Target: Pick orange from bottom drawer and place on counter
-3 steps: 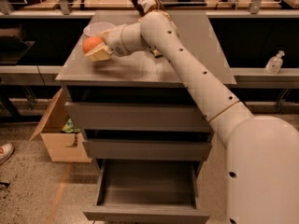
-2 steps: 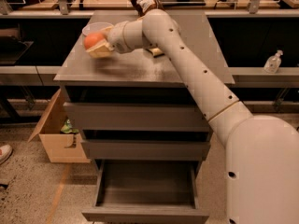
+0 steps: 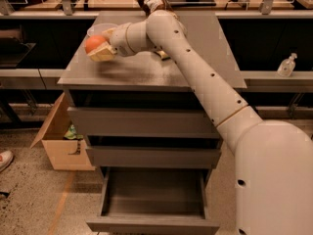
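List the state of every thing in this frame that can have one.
tool: opening around the orange, over the left part of the counter.
orange: being released from the tool.
bottom drawer: pulled open, nothing visible inside.
two upper drawers: pushed in.
cardboard box: flaps open.
bottle: upright.
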You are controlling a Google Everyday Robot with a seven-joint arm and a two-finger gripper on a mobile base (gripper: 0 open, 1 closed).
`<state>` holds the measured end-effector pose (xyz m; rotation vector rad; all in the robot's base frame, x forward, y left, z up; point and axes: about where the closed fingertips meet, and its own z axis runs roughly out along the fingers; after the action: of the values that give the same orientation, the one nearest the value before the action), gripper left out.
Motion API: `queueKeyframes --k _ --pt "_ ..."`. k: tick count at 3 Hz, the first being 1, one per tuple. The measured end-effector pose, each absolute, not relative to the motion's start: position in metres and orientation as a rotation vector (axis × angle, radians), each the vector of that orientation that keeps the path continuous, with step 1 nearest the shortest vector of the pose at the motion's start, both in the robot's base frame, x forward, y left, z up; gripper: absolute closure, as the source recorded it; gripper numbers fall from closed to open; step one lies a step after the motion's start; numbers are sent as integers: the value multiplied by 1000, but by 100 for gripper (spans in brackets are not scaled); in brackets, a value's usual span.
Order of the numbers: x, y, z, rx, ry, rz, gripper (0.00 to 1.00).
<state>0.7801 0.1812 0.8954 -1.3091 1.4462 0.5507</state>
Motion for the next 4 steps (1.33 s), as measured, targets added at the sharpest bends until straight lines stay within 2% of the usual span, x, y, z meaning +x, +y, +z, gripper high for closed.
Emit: queueKeyframes --k 1,2,3,4 --pt "779 184 894 -1312 1446 554 12" --pt "778 187 892 -1316 1445 558 0" --pt "778 187 892 -1317 1446 557 0" --pt "780 160 899 -1268 1476 487 0"
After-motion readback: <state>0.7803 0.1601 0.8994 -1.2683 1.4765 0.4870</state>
